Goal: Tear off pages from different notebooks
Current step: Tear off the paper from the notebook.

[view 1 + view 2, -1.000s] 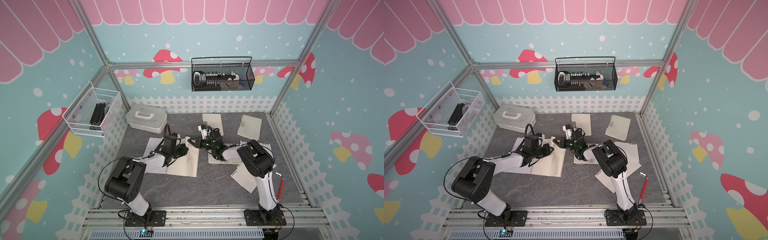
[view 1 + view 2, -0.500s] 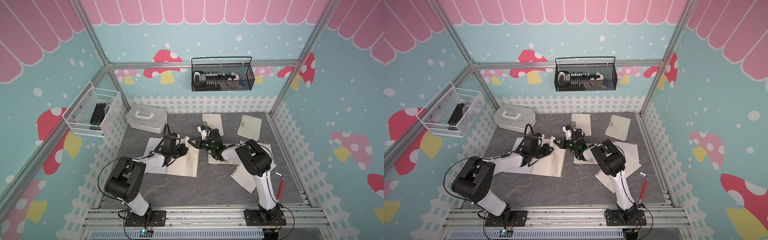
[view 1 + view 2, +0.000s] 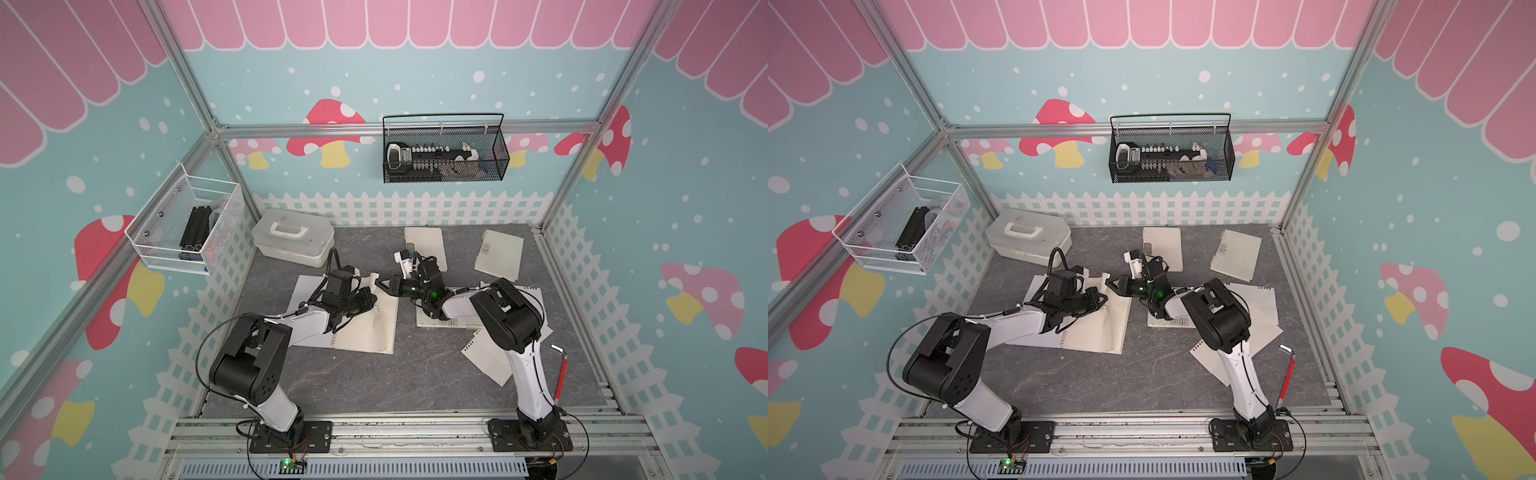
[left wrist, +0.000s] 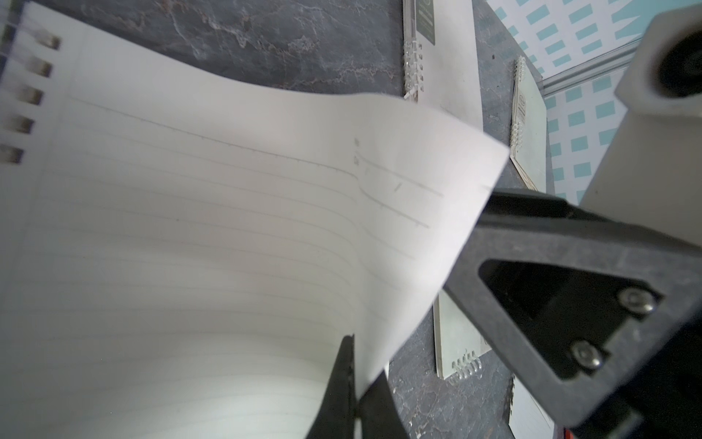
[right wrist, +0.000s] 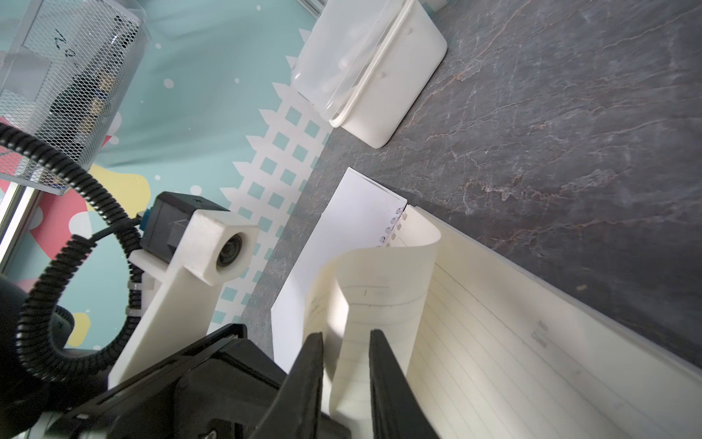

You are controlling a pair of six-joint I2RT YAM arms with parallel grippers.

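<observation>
**Two grippers on one lifted page, tear not yet made**

The large open notebook (image 3: 365, 332) lies left of centre on the grey table (image 3: 374, 386). One page (image 4: 228, 228) is raised off the stack in a soft curl. The left gripper (image 4: 355, 380) is closed tight on the page's free edge, with the sheet nipped between its black fingers. The right gripper (image 5: 345, 338) sits at the far corner of the same page. Its jaws stand a narrow way apart with the curl between them. The paper there is not pressed flat, so I judge there is no firm hold on that side. The punched edge appears to be threaded on the wire coil (image 5: 395, 220).

The page looks thin, light and limp, and it sags and rolls where nothing supports it. It should part easily at the holes. Pulled from one corner alone, though, it is likely to rip across the sheet or drag the whole notebook along. The better hold is probably close to the coil, with the book pinned and the pull running along the wire rather than straight up.

Two closed notebooks (image 3: 498, 253) lie at the far side, and a third notebook (image 3: 428, 321) lies under the right arm. Loose pages (image 3: 486, 359) lie near right. A white plastic box (image 3: 293, 237) stands far left, clear of the work.
</observation>
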